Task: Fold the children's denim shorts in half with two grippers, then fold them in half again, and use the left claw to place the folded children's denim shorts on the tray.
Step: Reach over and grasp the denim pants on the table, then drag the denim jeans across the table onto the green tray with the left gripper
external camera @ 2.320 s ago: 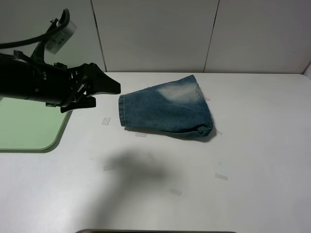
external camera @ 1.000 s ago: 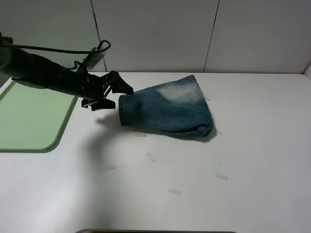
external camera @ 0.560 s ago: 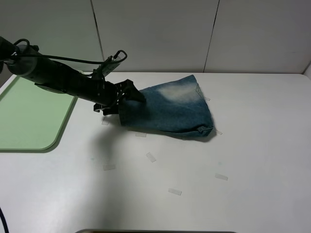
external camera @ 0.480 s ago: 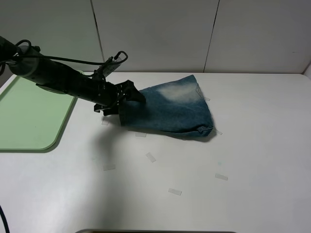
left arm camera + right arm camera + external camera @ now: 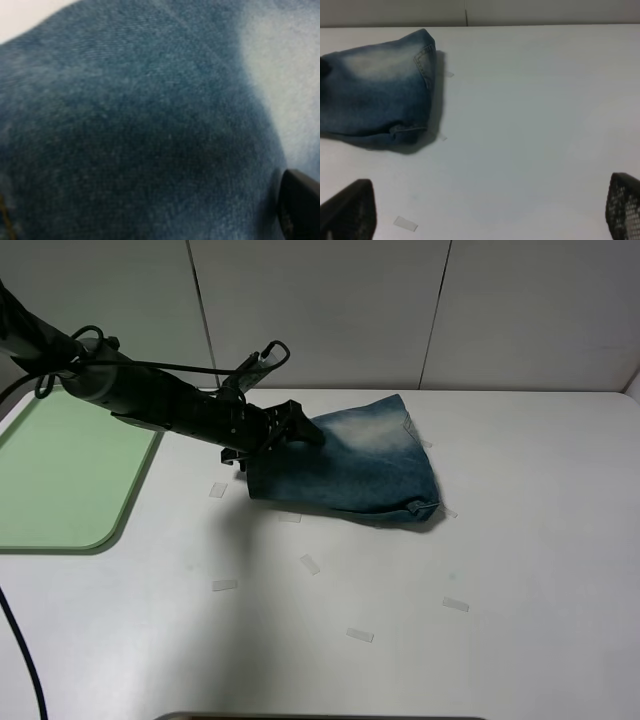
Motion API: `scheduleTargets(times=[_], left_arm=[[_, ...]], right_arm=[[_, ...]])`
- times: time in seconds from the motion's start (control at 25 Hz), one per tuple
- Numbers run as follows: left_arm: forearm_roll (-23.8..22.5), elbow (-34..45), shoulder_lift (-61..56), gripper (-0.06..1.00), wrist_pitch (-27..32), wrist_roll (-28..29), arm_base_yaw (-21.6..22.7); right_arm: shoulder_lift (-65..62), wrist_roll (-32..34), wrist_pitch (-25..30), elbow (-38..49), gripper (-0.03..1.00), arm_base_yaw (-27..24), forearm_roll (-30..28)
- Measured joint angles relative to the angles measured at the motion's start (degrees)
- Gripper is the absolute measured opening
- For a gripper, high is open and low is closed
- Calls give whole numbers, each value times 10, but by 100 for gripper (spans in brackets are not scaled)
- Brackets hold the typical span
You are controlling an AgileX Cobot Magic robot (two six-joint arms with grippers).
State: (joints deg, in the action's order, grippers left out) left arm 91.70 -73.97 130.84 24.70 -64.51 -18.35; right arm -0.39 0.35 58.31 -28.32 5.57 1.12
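White tabletop [image 5: 520, 570] carries the children's denim shorts [image 5: 350, 465], already folded small, well apart from the tray [image 5: 60, 490]. With its jaws spread, the left claw [image 5: 290, 430] straddles the bundle's left end, apparently to pinch every layer together for lifting. Parked wide open off to the side, the right gripper [image 5: 490, 212] holds nothing.

Even, soft overhead light; white matte tabletop [image 5: 520, 540] reads bright without glare. Soft shadows sit under the folded blue washed-denim shorts [image 5: 350, 465] and the black left arm [image 5: 150, 400]. High view sharp. Left wrist view badly blurred, lens nearly on the denim [image 5: 140, 125]. Right wrist view mildly soft; black fingertips [image 5: 350, 210] at frame corners out of focus.
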Motion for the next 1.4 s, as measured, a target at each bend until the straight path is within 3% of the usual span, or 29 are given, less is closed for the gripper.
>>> scheduleTargets(times=[0.28,0.4,0.6,0.84,0.96,1.12,1.4], left_arm=[[39,-12,15,77,-6,-2,-23],[40,-12,16,61,-25,6,-26],[47,-12,21,16,-27,20,-34],[40,-12,21,13,-15,22,-42],[5,-12,11,13,-17,24,-42],[-77,-14,-17,13,-19,24,-38],[-249,-14,-78,13,-19,69,-18]], right_arm=[[0,0,0,0,69,0,0],[0,0,0,0,69,0,0],[0,0,0,0,69,0,0],[0,0,0,0,69,0,0],[0,0,0,0,69,0,0],[0,0,0,0,69,0,0],[0,0,0,0,69,0,0]])
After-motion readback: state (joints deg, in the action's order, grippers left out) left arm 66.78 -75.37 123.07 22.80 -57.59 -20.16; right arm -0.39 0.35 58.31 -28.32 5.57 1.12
